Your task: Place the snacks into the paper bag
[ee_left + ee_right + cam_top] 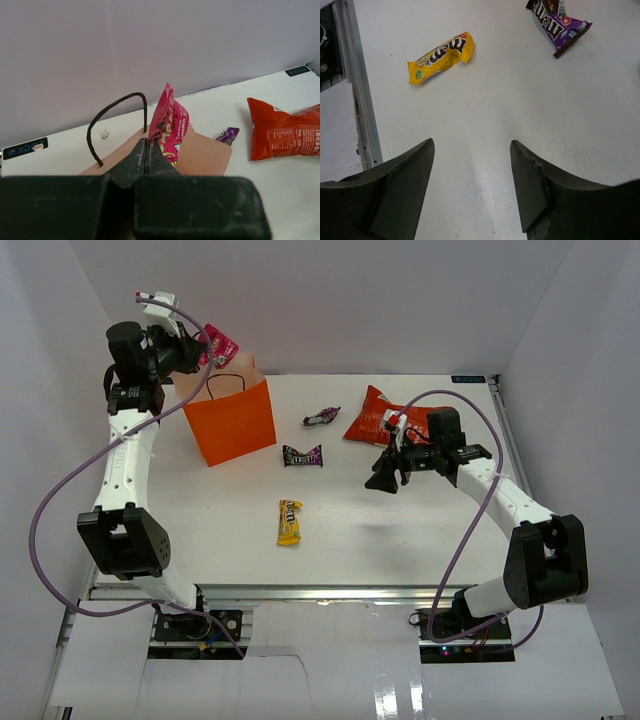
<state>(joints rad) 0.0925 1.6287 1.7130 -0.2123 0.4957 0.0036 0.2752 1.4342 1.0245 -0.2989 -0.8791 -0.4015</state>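
Observation:
The orange paper bag [233, 420] stands upright at the back left. My left gripper [198, 353] is shut on a pink candy packet [217, 345] and holds it above the bag's open top; in the left wrist view the packet [168, 125] sticks up from my shut fingers over the bag's pale inside [210, 156]. My right gripper [382, 481] is open and empty above the table, right of centre. The red chip bag [382, 416] lies at the back right. A dark purple packet [302, 455], a purple-and-white packet [321, 416] and a yellow packet [289, 521] lie on the table.
The white table [420, 530] has white walls at the back and both sides. In the right wrist view the yellow packet [440, 57] and dark purple packet [559, 25] lie ahead of my fingers. A metal rail [300, 592] runs along the near edge.

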